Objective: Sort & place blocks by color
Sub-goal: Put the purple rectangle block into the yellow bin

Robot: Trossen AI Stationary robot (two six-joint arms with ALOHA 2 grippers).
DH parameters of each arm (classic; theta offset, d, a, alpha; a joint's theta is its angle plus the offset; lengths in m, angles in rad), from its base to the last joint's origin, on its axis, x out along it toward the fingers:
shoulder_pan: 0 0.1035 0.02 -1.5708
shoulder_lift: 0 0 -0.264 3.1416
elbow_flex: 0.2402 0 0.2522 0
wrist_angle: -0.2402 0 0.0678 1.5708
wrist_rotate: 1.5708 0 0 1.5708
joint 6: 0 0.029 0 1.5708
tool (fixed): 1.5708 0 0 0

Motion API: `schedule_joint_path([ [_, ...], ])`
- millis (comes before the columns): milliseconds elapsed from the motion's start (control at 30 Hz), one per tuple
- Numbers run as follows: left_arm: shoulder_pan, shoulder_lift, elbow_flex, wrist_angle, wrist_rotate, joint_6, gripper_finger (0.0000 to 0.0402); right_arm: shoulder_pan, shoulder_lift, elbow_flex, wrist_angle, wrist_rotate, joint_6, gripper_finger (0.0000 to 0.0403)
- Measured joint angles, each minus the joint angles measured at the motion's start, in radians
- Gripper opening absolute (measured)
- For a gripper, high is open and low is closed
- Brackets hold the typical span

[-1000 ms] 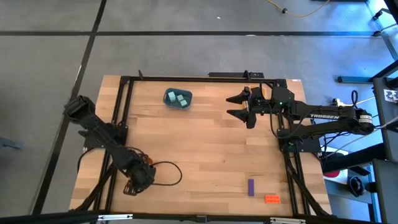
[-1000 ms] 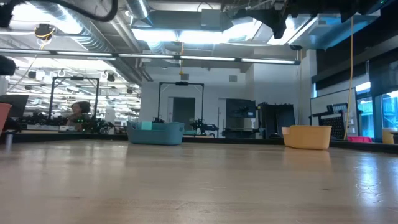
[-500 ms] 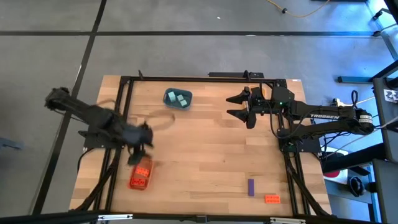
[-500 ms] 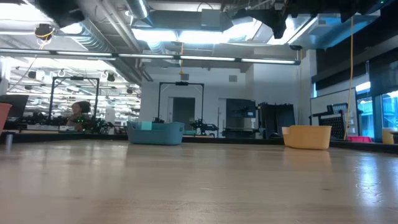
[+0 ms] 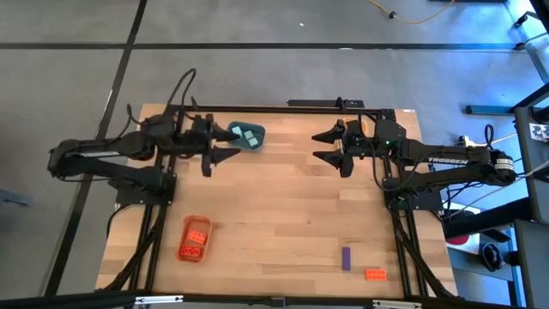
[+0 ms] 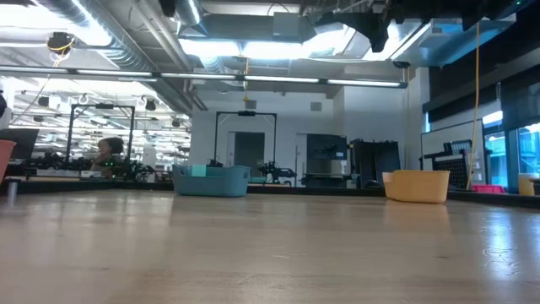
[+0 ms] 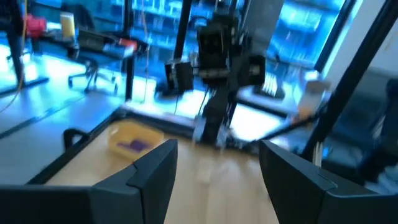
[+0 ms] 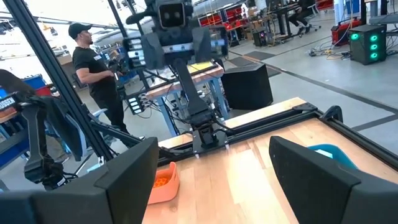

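Observation:
A purple block (image 5: 346,257) and an orange-red block (image 5: 375,274) lie flat on the wood table near its front right corner. Pale teal blocks (image 5: 248,136) lie in the blue tray (image 5: 235,142) at the far middle. Orange-red blocks (image 5: 196,238) lie in the orange tray (image 5: 183,252) at the near left. Purple blocks (image 7: 132,144) lie in the yellow tray (image 7: 118,135), which the right arm mostly covers in the high view. My left gripper (image 5: 230,144) is open and empty, level, just left of the blue tray. My right gripper (image 5: 316,147) is open and empty, held above the far right of the table.
A black frame (image 5: 257,108) runs around the table's edges. The middle of the table (image 5: 283,215) is bare wood. A person (image 8: 93,62) stands in the room beyond the table. The blue tray (image 6: 211,180) and yellow tray (image 6: 416,186) stand at the far edge in the low view.
My left arm has swung up from the orange tray at the near left and gone toward the far edge. It now points level toward the table's right, beside the blue tray. The orange tray with its blocks has come into view and stays in place.

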Motion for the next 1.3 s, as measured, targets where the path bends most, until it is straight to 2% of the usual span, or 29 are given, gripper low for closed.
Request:
schedule_joint_path([
  [200, -0.020, 0.031, -0.142, 0.260, 0.020, -0.086, 0.0218, 0.000, 0.000, 0.000, 0.002, -0.001, 0.001, 0.0310],
  [433, -0.079, 0.031, -0.168, 0.290, -0.050, -0.084, 0.0218, 0.000, 0.000, 0.000, 0.002, -0.002, 0.005, 0.0310],
  [500, -0.082, 0.031, -0.168, 0.288, -0.068, -0.084, 0.0218, 0.000, 0.000, 0.000, 0.002, 0.010, 0.090, 0.0310],
  [567, -0.082, 0.031, -0.168, 0.288, -0.076, -0.084, 0.0218, 0.000, 0.000, 0.016, -0.043, 0.012, 0.250, 0.0310],
  [667, -0.082, 0.031, -0.168, 0.288, -0.088, -0.084, 0.0218, 0.028, -0.001, 0.086, -0.281, -0.071, 0.413, 0.0310],
  [800, -0.081, 0.031, -0.168, 0.287, -0.092, -0.084, 0.0218, 0.155, 0.020, 0.179, -0.666, -0.149, 0.545, 0.0310],
  [933, -0.082, 0.031, -0.168, 0.286, -0.114, -0.084, 0.0218, 0.345, 0.042, 0.202, -0.863, -0.140, 0.840, 0.0310],
  [1133, -0.081, 0.031, -0.168, 0.284, -0.115, -0.084, 0.0218, 0.680, 0.141, 0.202, -0.972, -0.006, 1.357, 0.0310],
  [1300, -0.081, 0.031, -0.168, 0.283, -0.115, -0.084, 0.0218, 0.851, 0.287, 0.202, -0.972, 0.014, 1.707, 0.0310],
])
